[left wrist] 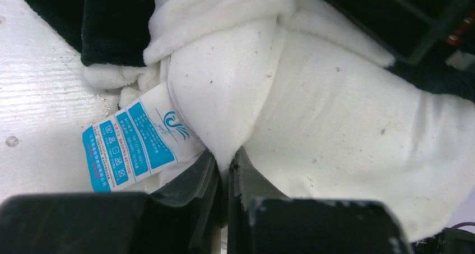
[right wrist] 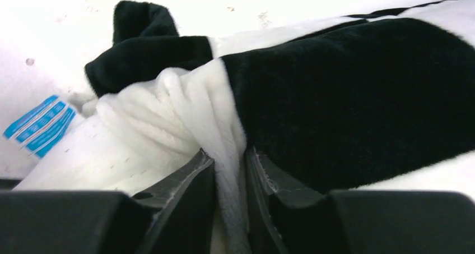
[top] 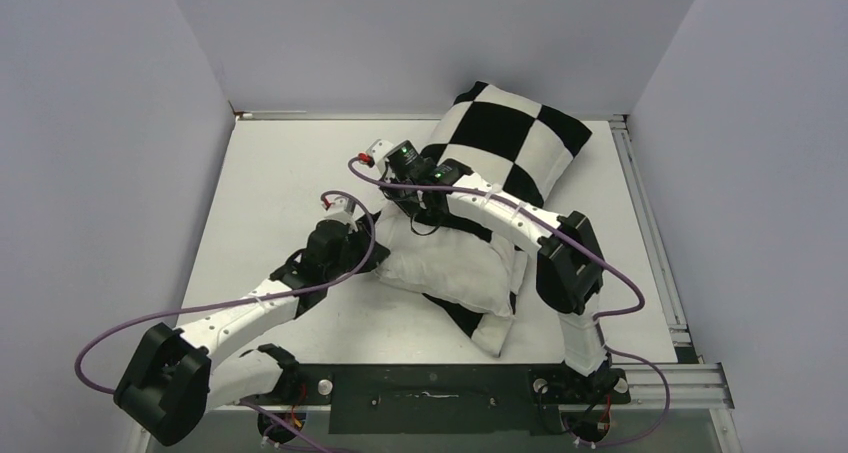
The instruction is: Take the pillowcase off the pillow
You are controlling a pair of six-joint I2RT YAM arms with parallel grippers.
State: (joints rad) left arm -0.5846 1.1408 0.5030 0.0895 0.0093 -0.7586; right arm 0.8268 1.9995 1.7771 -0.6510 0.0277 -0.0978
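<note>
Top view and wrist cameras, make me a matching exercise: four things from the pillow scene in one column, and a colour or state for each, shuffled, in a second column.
Column one:
1. pillowcase
2. pillow
3. care label
4. right gripper

Column two:
A. plain white, pinched by the left gripper
B. closing on a bunched fold of fuzzy cover fabric
C. big black and white checks
D. blue and white print

Pairs: 1-C, 2-A, 3-D, 4-B
</note>
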